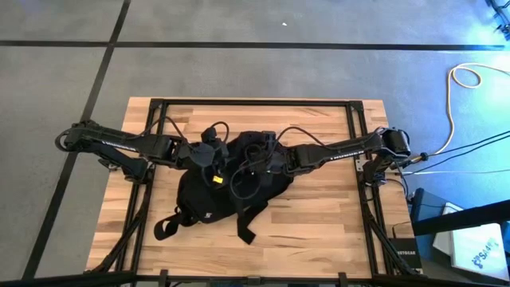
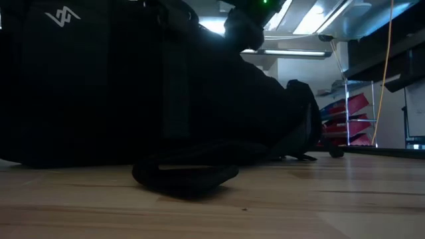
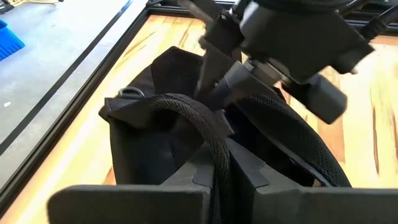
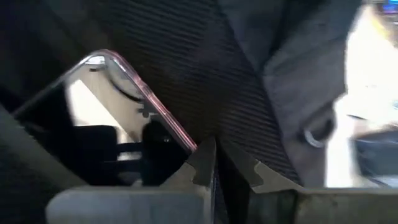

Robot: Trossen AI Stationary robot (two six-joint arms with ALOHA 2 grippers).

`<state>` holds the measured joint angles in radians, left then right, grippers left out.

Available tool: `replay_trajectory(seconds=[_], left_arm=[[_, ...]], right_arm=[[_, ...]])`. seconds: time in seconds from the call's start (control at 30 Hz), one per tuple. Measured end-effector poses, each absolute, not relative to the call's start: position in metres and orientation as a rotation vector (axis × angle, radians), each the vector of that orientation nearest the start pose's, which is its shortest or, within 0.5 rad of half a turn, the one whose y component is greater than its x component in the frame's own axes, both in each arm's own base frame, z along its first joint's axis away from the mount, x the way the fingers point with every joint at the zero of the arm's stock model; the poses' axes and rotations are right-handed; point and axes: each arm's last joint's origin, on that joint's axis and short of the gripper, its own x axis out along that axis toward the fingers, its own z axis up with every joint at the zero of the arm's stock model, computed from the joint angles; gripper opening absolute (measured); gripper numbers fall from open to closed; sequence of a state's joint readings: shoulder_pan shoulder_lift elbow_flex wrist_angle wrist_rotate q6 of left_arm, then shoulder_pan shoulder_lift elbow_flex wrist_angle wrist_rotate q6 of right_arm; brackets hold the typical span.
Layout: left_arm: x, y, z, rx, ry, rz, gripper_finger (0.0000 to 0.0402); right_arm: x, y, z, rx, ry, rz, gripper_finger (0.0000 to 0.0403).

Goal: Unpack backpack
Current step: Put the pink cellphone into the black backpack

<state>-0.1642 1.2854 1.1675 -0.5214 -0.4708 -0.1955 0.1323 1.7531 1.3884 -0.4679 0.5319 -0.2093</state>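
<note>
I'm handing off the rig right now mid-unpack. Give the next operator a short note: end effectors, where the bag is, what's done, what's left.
Left end effector: shut on the backpack's top loop handle, holding it up.
Right end effector: shut, pushed into the backpack's opening, beside a flat pink-edged phone-like item; a grip on it is not evident.
Backpack: lying mid-table, straps toward the front edge.
Done: bag held, right arm inside.
Left: nothing is out on the table yet; pull the contents out.
</note>
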Motion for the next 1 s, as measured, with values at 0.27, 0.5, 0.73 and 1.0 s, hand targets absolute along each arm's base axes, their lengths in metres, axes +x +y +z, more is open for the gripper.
replay_trajectory(seconds=[0.27, 0.5, 0.73, 1.0], left_arm=[[0.27, -0.032, 0.332, 0.011, 0.575, 0.351, 0.0005], [0.27, -0.031, 0.332, 0.014, 0.578, 0.354, 0.0006], [0.27, -0.031, 0.332, 0.014, 0.577, 0.356, 0.0006], [0.27, -0.031, 0.332, 0.014, 0.577, 0.356, 0.0006]], right_arm=[[0.378, 0.054, 0.264, -0.446, 0.81, -0.158, 0.0], [0.376, 0.077, 0.277, -0.473, 0.704, -0.094, 0.0], [0.364, 0.095, 0.296, -0.485, 0.624, -0.065, 0.0], [0.356, 0.08, 0.292, -0.432, 0.695, -0.298, 0.0]])
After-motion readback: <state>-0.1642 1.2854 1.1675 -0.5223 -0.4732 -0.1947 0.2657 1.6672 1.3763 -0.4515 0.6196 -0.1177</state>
